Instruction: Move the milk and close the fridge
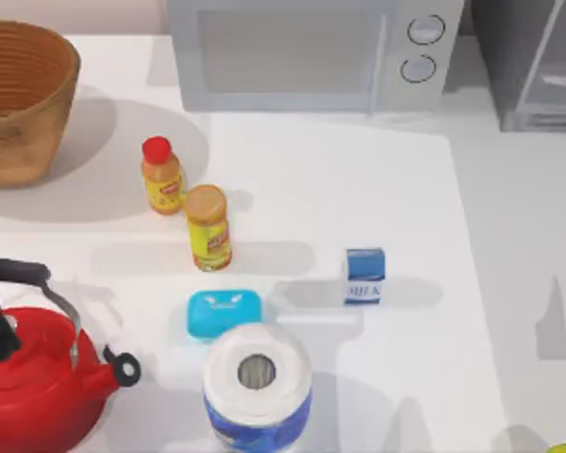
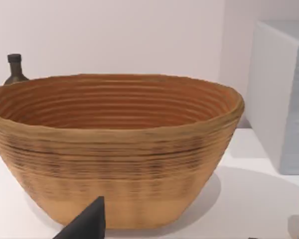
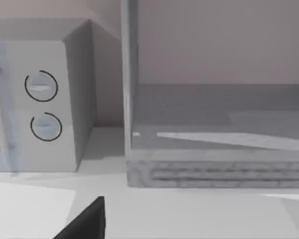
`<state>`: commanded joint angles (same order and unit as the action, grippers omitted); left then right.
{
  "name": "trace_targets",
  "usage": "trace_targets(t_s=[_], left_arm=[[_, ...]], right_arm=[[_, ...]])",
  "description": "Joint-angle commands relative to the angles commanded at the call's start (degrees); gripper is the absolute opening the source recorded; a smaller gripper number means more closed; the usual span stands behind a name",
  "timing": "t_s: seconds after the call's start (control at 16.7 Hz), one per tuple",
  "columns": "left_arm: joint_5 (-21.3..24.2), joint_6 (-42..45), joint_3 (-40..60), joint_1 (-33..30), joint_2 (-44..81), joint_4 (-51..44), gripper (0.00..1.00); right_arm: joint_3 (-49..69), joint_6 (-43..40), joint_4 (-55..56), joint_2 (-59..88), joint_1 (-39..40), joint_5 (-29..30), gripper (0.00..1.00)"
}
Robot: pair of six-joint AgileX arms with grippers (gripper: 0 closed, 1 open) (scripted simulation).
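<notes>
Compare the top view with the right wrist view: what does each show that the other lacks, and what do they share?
Top view alone: the milk standing on the table, two small bottles, a turquoise box, a paper roll, a red kettle and a basket. Right wrist view alone: the fridge's open interior shelf and a dark claw tip. Shared: the microwave with two dials, and the fridge.

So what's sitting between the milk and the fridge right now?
Nothing: in the top view, bare white table runs from the milk up to the fridge.
</notes>
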<state>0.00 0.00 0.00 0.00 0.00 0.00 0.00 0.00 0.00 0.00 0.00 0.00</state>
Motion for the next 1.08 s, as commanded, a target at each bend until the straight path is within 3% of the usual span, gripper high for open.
trace_targets(t_s=[0.24, 0.42, 0.9, 1.08], left_arm=[[0.0, 0.0, 0.0, 0.0, 0.0, 0.0, 1.0], [0.0, 0.0, 0.0, 0.0, 0.0, 0.0, 1.0], [0.0, 0.0, 0.0, 0.0, 0.0, 0.0, 1.0], [0.0, 0.0, 0.0, 0.0, 0.0, 0.0, 1.0]], right_arm=[[0.01, -0.3, 1.59, 1.55, 0.73, 1.91, 1.0], [0.19, -0.31, 7.54, 7.55, 6.07, 8.91, 1.0], [0.66, 0.48, 28.27, 30.51, 39.76, 35.4, 1.0], [0.89, 0.53, 35.13, 37.72, 48.33, 45.12, 1.0]])
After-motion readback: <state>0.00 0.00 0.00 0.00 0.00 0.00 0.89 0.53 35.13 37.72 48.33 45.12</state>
